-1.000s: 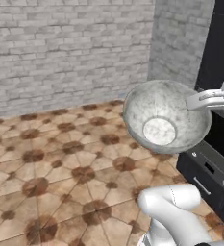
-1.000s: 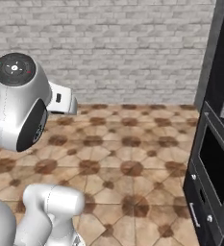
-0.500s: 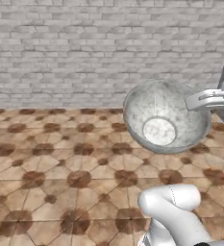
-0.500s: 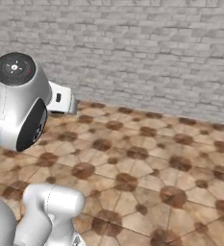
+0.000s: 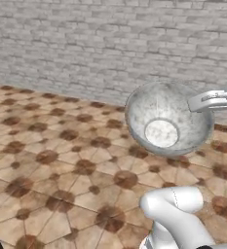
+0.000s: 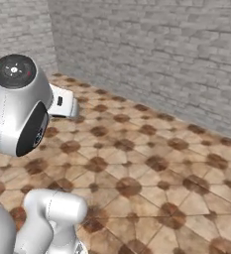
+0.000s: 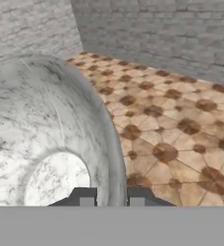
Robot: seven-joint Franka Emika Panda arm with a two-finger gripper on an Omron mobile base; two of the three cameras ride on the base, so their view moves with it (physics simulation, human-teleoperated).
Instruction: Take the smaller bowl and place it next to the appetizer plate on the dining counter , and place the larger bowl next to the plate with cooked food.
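Clamped tight on the rim of the larger bowl (image 5: 166, 124), our gripper (image 7: 111, 198) has one fingertip inside the wall and one outside, as we see in the hand view. In the left base view, we read from nine o'clock: patterned tile floor (image 5: 51, 165), grey brick wall (image 5: 76, 48) up at twelve, then the marbled bowl hanging in the air right of centre, tipped so its pale bottom faces us, with the pinch at its three o'clock edge. In the right base view the brick wall runs from ten o'clock down to three, floor below it.

What could go wrong, in our judgement: we hold a wide, deep bowl by one spot on the rim, tilted, while the base is turning. A sharp swing or stop could make it pivot in the jaws or slip out over the tiles. No dining counter or plate is ahead of us yet, so the carry has a way to go.

Against half a second ago, the whole backdrop has shifted — the wall corner has come into the right base view — so that is the camera moving. The bowl sits at the same place relative to the arm, grip unchanged.
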